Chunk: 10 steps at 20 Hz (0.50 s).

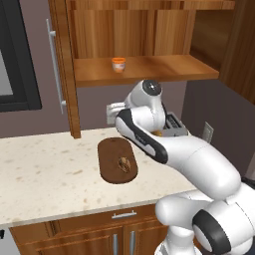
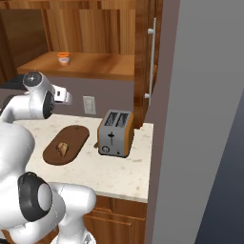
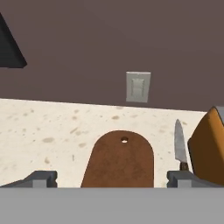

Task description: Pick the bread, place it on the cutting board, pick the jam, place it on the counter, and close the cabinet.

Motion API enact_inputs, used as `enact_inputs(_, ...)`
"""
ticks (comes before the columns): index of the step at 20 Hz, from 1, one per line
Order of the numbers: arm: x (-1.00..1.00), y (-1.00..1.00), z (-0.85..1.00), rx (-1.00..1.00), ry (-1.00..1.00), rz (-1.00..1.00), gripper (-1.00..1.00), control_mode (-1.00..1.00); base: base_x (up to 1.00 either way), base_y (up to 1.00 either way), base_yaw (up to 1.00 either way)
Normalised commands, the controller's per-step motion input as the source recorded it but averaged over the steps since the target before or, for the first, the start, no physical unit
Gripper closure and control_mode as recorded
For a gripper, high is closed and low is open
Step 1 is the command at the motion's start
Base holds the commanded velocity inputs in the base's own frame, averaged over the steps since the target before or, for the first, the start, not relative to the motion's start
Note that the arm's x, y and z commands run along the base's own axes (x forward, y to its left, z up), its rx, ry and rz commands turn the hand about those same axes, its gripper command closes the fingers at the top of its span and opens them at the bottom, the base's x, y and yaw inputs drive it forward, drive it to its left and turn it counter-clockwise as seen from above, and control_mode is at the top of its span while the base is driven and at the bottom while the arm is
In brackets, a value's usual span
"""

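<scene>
The small dark brown ring-like bread was already sat on the dark oval wooden cutting board, mid-table. The pincer was spread wide, nothing pinched, hung above the board's back end. The squat orange jam jar was left near the open reddish-brown cabinet's shelf front edge, so it could probably get knocked over on the reach up. An orange toaster and knife were crowded beside the board.

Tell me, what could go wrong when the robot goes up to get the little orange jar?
1. The jam stands near the shelf's front edge; a clumsy reach might knock it off.
2. The open gripper hangs above the cutting board with the bread; a low swing could bump it.
3. A knife lies beside the toaster, close by.
</scene>
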Motion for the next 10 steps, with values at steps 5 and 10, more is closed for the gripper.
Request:
enact_inputs(5, 0.0, 0.0, 0.47, 0.01, -0.1, 0.0, -1.0, -1.0, 0.0, 0.0, 0.0)
enact_inputs(10, 0.0, 0.0, 0.39, 0.0, -0.06, 0.0, -1.0, -1.0, 0.0, 0.0, 0.0)
